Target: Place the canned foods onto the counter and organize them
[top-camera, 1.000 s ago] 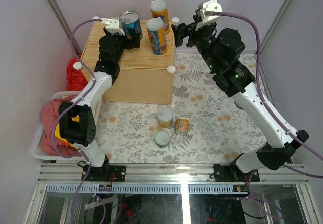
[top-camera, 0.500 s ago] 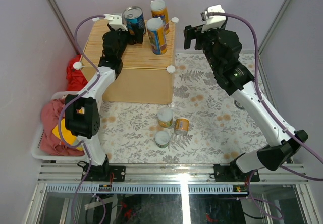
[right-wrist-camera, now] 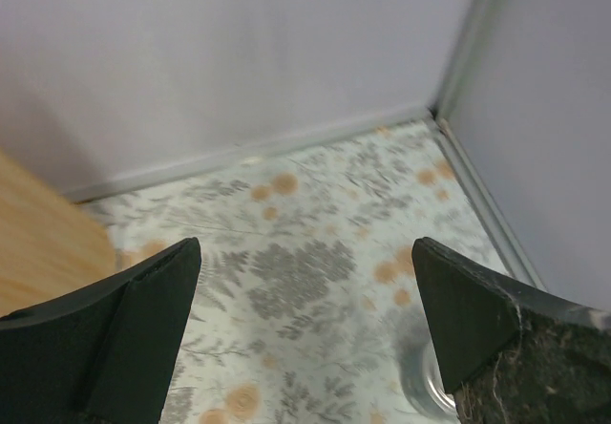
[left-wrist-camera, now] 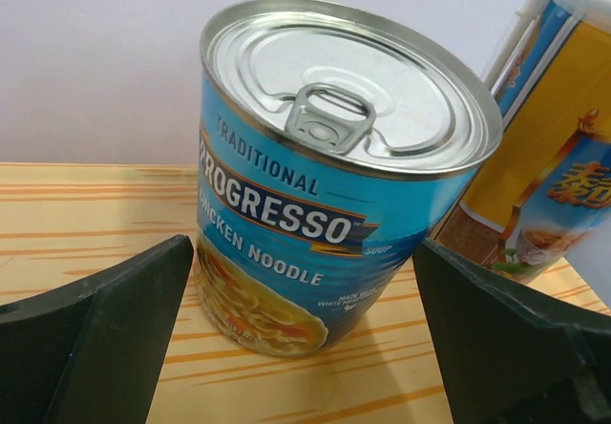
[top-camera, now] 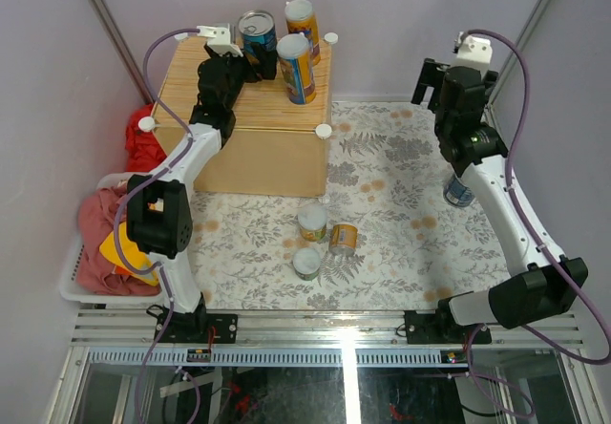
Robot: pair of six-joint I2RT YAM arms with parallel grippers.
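The light-wood counter [top-camera: 239, 118] stands at the back left. On it are a blue soup can [top-camera: 256, 31] and two tall orange-and-blue cans [top-camera: 297, 66] [top-camera: 303, 15]. My left gripper [top-camera: 256, 59] is open with its fingers either side of the blue can [left-wrist-camera: 325, 176], a gap showing on both sides. On the floral mat three short cans [top-camera: 312, 222] [top-camera: 344, 238] [top-camera: 306, 263] sit together. Another blue can [top-camera: 458, 193] stands at the right, partly behind the right arm. My right gripper [top-camera: 430, 78] hangs open and empty above the mat [right-wrist-camera: 305, 244].
A white basket [top-camera: 72, 271] of red and yellow clothes sits at the near left, with red cloth [top-camera: 141, 142] behind it. White knobs [top-camera: 324, 131] mark the counter's corners. Walls and a metal frame close in the back and right sides.
My left gripper has opened off the blue can, which stays standing on the counter. The right arm has swung right, away from the counter, and its gripper has opened wider.
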